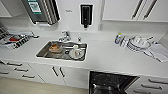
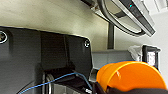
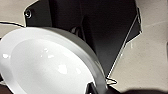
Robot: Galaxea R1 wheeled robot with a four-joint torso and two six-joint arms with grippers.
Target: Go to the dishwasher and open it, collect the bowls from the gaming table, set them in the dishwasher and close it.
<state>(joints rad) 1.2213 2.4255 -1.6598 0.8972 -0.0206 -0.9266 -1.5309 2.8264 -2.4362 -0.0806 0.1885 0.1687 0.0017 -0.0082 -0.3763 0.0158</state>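
The dishwasher (image 1: pixel 110 83) stands open under the white counter, its dark inside showing at the lower edge of the head view. An orange bowl (image 2: pixel 130 75) fills the near corner of the left wrist view, and my left gripper (image 2: pixel 105 90) is shut on its rim. Behind it are my black base and the beige floor. A white bowl (image 3: pixel 47 65) shows large in the right wrist view, with my right gripper (image 3: pixel 93 90) shut on its edge above a beige floor.
A steel sink (image 1: pixel 42 53) with dishes in it and a tap (image 1: pixel 65 36) lies left of the dishwasher. Stacked plates (image 1: pixel 137 43) sit at the counter's right, a tray of utensils (image 1: pixel 15 40) at its left. White drawers (image 1: pixel 17 70) and cabinet doors (image 1: pixel 57 73) flank the opening.
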